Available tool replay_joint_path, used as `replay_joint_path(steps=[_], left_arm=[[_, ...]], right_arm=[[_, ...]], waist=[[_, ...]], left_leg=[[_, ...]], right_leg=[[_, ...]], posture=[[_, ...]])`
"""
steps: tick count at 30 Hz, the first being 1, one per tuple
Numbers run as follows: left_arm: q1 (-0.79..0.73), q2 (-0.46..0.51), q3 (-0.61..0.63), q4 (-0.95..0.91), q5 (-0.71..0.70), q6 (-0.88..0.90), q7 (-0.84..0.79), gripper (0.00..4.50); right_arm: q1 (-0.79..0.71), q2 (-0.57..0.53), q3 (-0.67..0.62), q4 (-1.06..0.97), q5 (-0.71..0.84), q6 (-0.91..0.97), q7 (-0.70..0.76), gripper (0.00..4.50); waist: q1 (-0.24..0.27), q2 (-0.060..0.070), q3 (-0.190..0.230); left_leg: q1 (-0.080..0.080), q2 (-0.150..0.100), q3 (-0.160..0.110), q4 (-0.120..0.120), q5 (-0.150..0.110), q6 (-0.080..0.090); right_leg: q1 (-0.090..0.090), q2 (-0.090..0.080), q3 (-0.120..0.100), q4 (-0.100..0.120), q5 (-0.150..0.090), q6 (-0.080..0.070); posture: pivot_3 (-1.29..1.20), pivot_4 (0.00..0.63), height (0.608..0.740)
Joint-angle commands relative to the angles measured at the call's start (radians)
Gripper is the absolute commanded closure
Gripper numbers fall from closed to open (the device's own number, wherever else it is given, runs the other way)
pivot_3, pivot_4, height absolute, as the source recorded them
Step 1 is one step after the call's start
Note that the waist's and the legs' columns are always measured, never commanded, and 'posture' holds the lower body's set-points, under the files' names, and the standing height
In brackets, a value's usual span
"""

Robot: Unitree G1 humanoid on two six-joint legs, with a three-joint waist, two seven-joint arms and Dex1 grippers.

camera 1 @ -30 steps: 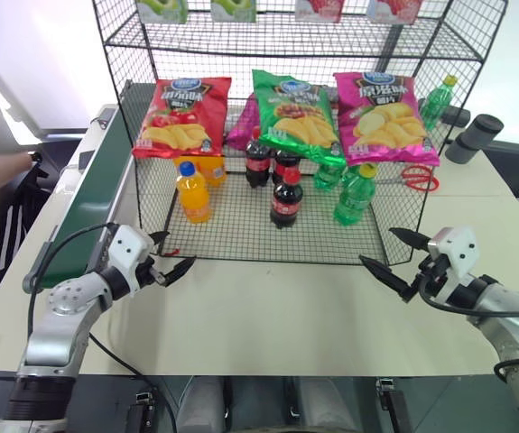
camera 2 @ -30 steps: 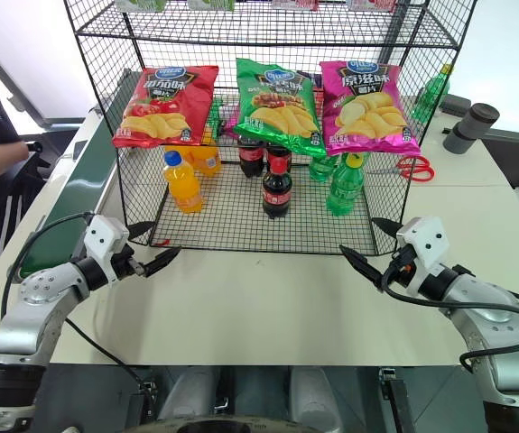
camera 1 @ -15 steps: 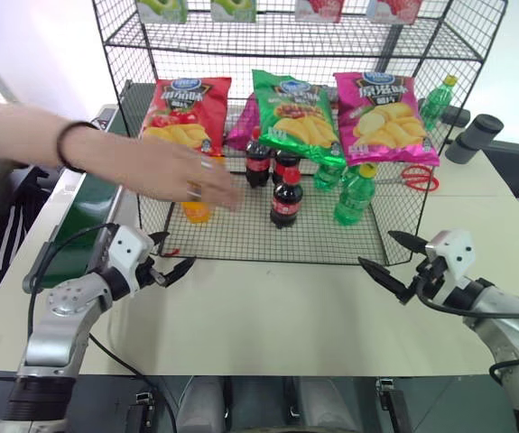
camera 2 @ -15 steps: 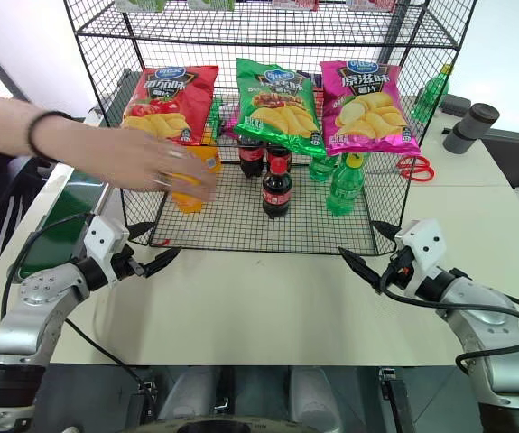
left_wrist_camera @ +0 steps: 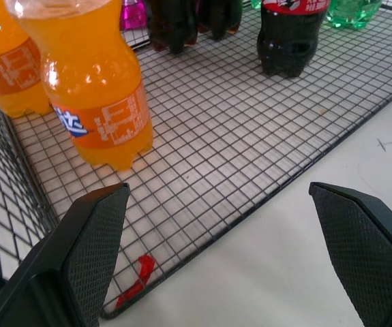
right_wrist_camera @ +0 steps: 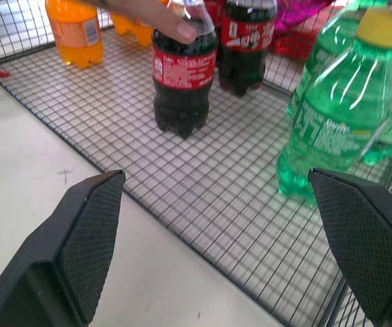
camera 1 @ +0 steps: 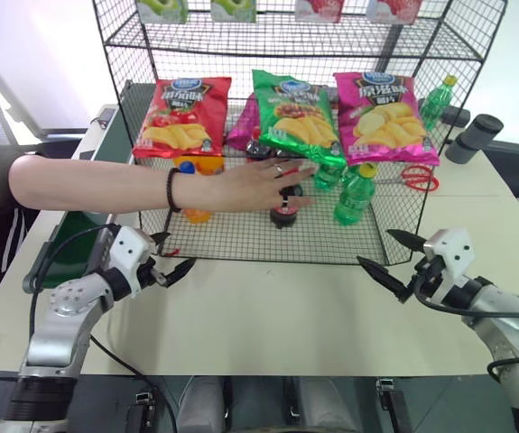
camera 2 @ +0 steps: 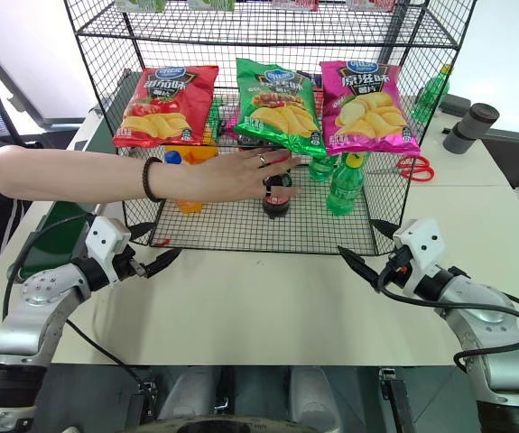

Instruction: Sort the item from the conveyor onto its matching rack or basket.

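cola bottle (right_wrist_camera: 184, 75): on rack (camera 1: 241, 236), beyond both end effectors | left (camera 1: 171, 262), right (camera 1: 393, 255): released, empty

A pale cream, smooth-topped surface (camera 1: 268, 316) fills the lower half of the frame. Behind it a plain white wall (camera 1: 42, 54) spans the upper left and upper right, brightly and evenly lit. Dark floor shows at the far left edge.
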Motion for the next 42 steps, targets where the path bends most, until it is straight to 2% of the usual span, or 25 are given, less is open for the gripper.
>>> replay_joint_path(steps=[1, 23, 33, 38, 42], left_arm=[[-0.020, -0.003, 0.009, 0.001, 0.000, -0.022, 0.000, 0.00], [0.029, 0.004, 0.049, -0.051, -0.039, 0.022, 0.004, 0.00], [0.038, 0.000, 0.210, -0.119, -0.168, 0.127, 0.078, 0.00], [0.040, -0.014, 0.321, -0.106, -0.247, 0.138, 0.117, 0.00], [0.026, -0.030, 0.397, -0.050, -0.252, 0.120, 0.183, 0.00]], right_arm=[[-0.011, 0.007, -0.006, -0.013, 0.002, -0.013, -0.008, 0.03], [-0.010, 0.012, 0.017, -0.028, 0.006, -0.002, -0.021, 0.03], [-0.067, 0.011, 0.050, 0.024, -0.003, -0.013, -0.005, 0.03], [-0.084, 0.012, 0.063, 0.046, -0.008, -0.026, 0.009, 0.03], [-0.098, 0.015, 0.071, 0.051, -0.007, -0.026, 0.017, 0.03]], waist=[[0.000, 0.000, 0.000], [0.000, 0.000, 0.000], [-0.002, 0.000, 0.000], [-0.003, 0.000, 0.000], [-0.001, 0.000, 0.000]], left_leg=[[0.000, 0.000, 0.000, 0.000, 0.000, 0.000], [0.000, 0.000, 0.000, 0.000, 0.000, 0.000], [0.000, 0.000, 0.000, 0.000, 0.000, 0.000], [0.000, 0.000, 0.000, 0.000, 0.000, 0.000], [0.001, 0.000, 0.000, 0.000, 0.000, 0.000]], right_leg=[[0.000, 0.000, 0.000, 0.000, 0.000, 0.000], [0.000, -0.001, 0.000, 0.000, 0.000, 0.000], [0.000, -0.001, 0.000, 0.000, 0.000, 0.000], [0.000, -0.001, 0.000, 0.001, 0.000, 0.000], [0.000, -0.001, 0.000, 0.001, 0.000, 0.000]], posture=[[0.00, 0.150, 0.740], [0.00, 0.150, 0.740], [0.00, 0.150, 0.740], [0.00, 0.150, 0.740], [0.00, 0.150, 0.740]])
